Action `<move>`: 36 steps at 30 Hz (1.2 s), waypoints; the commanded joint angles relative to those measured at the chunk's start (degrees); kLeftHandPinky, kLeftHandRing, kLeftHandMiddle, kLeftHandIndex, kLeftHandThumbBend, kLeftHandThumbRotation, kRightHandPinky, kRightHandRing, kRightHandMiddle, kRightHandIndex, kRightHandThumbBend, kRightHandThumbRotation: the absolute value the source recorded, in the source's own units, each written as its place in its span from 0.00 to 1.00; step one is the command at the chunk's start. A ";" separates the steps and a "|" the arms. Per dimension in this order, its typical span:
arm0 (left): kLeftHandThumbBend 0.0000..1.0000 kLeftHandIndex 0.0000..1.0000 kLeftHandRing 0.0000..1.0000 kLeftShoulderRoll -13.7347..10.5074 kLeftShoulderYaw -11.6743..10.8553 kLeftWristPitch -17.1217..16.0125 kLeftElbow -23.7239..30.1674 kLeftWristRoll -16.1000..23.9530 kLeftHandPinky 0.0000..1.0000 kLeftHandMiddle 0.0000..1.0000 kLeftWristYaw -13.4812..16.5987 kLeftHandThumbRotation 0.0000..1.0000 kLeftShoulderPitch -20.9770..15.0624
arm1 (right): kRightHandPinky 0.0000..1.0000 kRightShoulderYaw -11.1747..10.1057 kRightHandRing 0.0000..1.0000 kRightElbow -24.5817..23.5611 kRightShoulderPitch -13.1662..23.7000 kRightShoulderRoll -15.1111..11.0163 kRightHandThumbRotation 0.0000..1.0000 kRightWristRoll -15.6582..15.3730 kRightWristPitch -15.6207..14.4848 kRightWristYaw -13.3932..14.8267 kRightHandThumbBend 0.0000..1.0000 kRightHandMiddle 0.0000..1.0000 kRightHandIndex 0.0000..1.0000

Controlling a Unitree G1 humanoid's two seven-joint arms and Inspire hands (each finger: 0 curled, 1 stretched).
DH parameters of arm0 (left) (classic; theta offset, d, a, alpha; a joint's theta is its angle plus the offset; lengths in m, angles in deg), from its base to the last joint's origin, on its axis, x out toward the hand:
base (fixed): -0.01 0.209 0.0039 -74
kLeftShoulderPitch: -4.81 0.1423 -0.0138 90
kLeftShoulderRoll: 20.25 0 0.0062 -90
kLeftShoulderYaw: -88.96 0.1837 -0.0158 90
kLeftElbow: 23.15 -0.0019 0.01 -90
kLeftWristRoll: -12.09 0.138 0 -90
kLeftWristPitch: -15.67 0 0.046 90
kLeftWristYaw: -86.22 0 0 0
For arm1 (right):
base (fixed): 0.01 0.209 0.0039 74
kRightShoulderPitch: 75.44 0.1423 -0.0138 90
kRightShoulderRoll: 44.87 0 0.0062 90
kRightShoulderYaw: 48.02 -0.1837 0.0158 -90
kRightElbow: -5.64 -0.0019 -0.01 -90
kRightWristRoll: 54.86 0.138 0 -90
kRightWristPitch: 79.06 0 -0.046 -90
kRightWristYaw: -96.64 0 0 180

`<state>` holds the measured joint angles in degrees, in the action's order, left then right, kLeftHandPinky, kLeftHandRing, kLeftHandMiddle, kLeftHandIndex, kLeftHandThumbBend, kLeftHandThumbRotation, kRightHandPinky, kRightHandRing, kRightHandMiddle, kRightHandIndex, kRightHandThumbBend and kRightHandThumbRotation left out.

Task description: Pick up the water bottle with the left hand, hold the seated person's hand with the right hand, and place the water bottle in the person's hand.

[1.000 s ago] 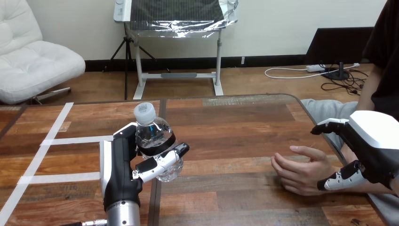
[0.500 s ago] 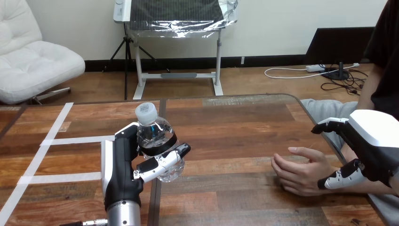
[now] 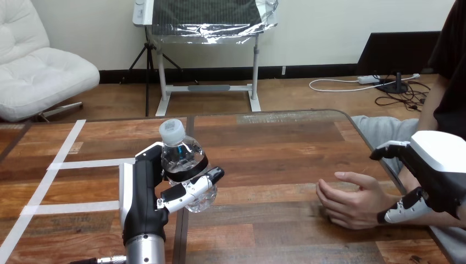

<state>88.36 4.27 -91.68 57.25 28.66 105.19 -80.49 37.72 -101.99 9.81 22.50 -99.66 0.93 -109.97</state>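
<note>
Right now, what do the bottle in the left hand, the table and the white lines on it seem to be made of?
The water bottle looks like clear, glossy plastic: see-through walls with glints; its white cap seems plastic too. The table appears wood or wood-look laminate: plank grain, low sheen. The white lines look like matte tape.

so the wooden table [image 3: 275, 143] has a plank top with a seam down the middle, white tape lines [image 3: 88, 163] stuck on its left part. The person's hand [image 3: 351, 202] looks like it's resting near the right edge.
</note>
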 commanded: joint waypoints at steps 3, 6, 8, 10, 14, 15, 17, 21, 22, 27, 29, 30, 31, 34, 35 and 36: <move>0.71 0.43 0.40 0.16 0.21 -2.09 4.46 0.28 0.36 0.44 0.01 0.00 -2.08 | 0.76 0.39 0.82 1.04 3.86 -1.95 0.00 -0.19 -0.12 0.08 0.83 0.84 0.79; 0.71 0.43 0.40 0.23 0.26 -1.56 4.84 0.52 0.36 0.45 0.10 0.00 -1.93 | 0.77 0.48 0.83 1.39 3.87 -1.98 0.00 -0.18 -0.26 -0.12 0.83 0.84 0.79; 0.71 0.43 0.40 0.25 0.29 -1.58 4.98 0.32 0.36 0.45 -0.05 0.00 -1.86 | 0.77 0.64 0.83 1.99 3.92 -2.00 0.00 -0.31 -0.16 0.01 0.83 0.84 0.79; 0.71 0.43 0.40 0.33 0.33 -1.43 5.26 -0.04 0.36 0.45 -0.34 0.00 -1.73 | 0.77 0.83 0.83 2.58 4.01 -2.04 0.00 -0.49 -0.08 0.08 0.83 0.84 0.79; 0.72 0.43 0.40 0.39 0.36 -1.32 5.69 -0.26 0.36 0.44 -0.60 0.00 -1.51 | 0.77 1.31 0.83 3.63 4.19 -2.33 0.00 -1.03 0.24 0.20 0.83 0.84 0.79; 0.72 0.43 0.40 0.37 0.36 -1.36 5.72 -0.21 0.35 0.44 -0.58 0.00 -1.49 | 0.77 1.40 0.83 3.77 4.21 -2.39 0.00 -1.14 0.32 0.24 0.83 0.84 0.79; 0.72 0.43 0.40 0.39 0.36 -1.43 5.80 -0.33 0.35 0.44 -0.66 0.00 -1.47 | 0.77 1.48 0.83 4.26 4.43 -2.35 0.00 -0.84 0.14 -0.18 0.83 0.84 0.79; 0.72 0.43 0.40 0.36 0.38 -1.46 5.99 -0.53 0.35 0.44 -0.85 0.00 -1.36 | 0.78 1.77 0.83 5.35 4.71 -2.71 0.00 -0.58 0.62 -0.29 0.82 0.84 0.79; 0.72 0.43 0.40 0.28 0.38 -1.49 5.98 -0.44 0.35 0.44 -0.85 0.00 -1.36 | 0.78 1.86 0.83 5.89 4.78 -2.94 0.00 -0.47 1.03 -0.12 0.82 0.84 0.79; 0.71 0.43 0.40 0.36 0.36 -1.40 6.31 -0.69 0.35 0.44 -1.12 0.00 -1.22 | 0.77 2.05 0.82 7.07 4.88 -3.35 0.00 -0.39 1.74 0.25 0.82 0.83 0.79; 0.71 0.43 0.40 0.26 0.37 -1.75 6.26 -0.57 0.35 0.44 -1.13 0.00 -1.23 | 0.76 2.31 0.82 7.77 5.14 -3.43 0.00 -0.75 1.54 0.14 0.82 0.83 0.79; 0.71 0.43 0.40 0.23 0.36 -1.85 6.24 -0.52 0.35 0.44 -1.13 0.00 -1.24 | 0.76 2.40 0.82 7.97 5.22 -3.46 0.00 -0.83 1.49 0.12 0.82 0.83 0.79; 0.71 0.43 0.40 0.21 0.36 -1.83 6.31 -0.51 0.35 0.44 -1.18 0.00 -1.21 | 0.76 2.53 0.82 8.20 5.36 -3.59 0.00 -0.84 1.48 -0.12 0.82 0.83 0.79; 0.71 0.43 0.40 0.26 0.33 -1.82 6.42 -0.49 0.35 0.45 -1.18 0.00 -1.18 | 0.76 2.66 0.82 8.57 5.49 -3.80 0.00 -0.64 1.66 -0.38 0.82 0.83 0.79; 0.71 0.43 0.40 0.30 0.32 -1.88 6.42 -0.45 0.35 0.45 -1.11 0.00 -1.19 | 0.76 2.63 0.82 8.68 5.47 -3.81 0.00 -0.54 1.75 -0.34 0.81 0.83 0.79; 0.71 0.43 0.40 0.32 0.30 -1.93 6.41 -0.43 0.35 0.45 -1.07 0.00 -1.20 | 0.76 2.62 0.82 8.76 5.46 -3.83 0.00 -0.47 1.81 -0.31 0.81 0.83 0.79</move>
<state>88.34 4.63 -91.70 60.18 28.35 103.97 -79.52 40.15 -93.33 10.54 21.62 -100.12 2.08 -110.54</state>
